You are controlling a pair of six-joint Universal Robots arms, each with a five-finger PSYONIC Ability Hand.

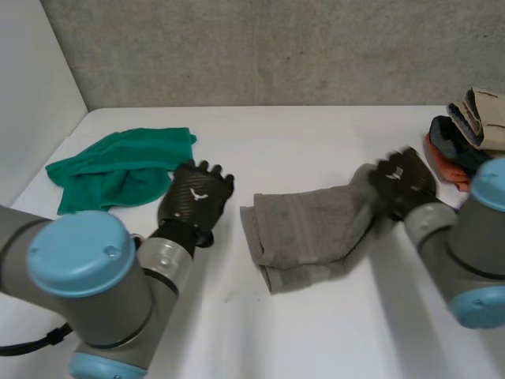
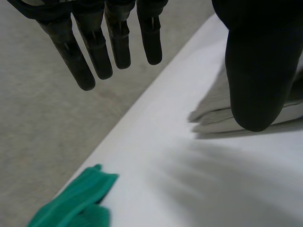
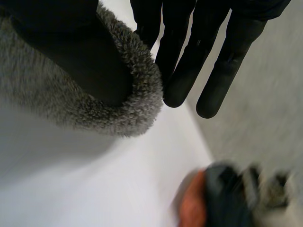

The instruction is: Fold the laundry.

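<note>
- Head view: nearest the camera, the left arm [image 1: 87, 284] and the right arm [image 1: 465, 253] reach in over the white desk [image 1: 316, 339] from either side.
- The grey towel [image 1: 308, 229] lies loosely folded in the middle of the desk, between the two hands. Its right end is drawn up off the surface towards the right hand [image 1: 402, 181].
- The right hand is grasping that end. In the right wrist view the towel's fluffy edge [image 3: 137, 109] wraps round the thumb, and the straight fingers [image 3: 189, 61] press against it.
- The left hand [image 1: 195, 201] hovers to the left of the towel, apart from it, released and holding nothing. The left wrist view shows its fingers [image 2: 94, 52] straight above bare desk, with the thumb on the side towards the towel [image 2: 213, 111].
- A green cloth [image 1: 118, 170] lies crumpled just beyond the left hand, towards the desk's far left corner. One of its corners [image 2: 75, 203] appears in the left wrist view.
- A pile of clothes [image 1: 465, 134] in dark, orange and beige sits at the far right edge, past the right hand.
- A grey wall [image 1: 276, 47] stands behind the desk.
</note>
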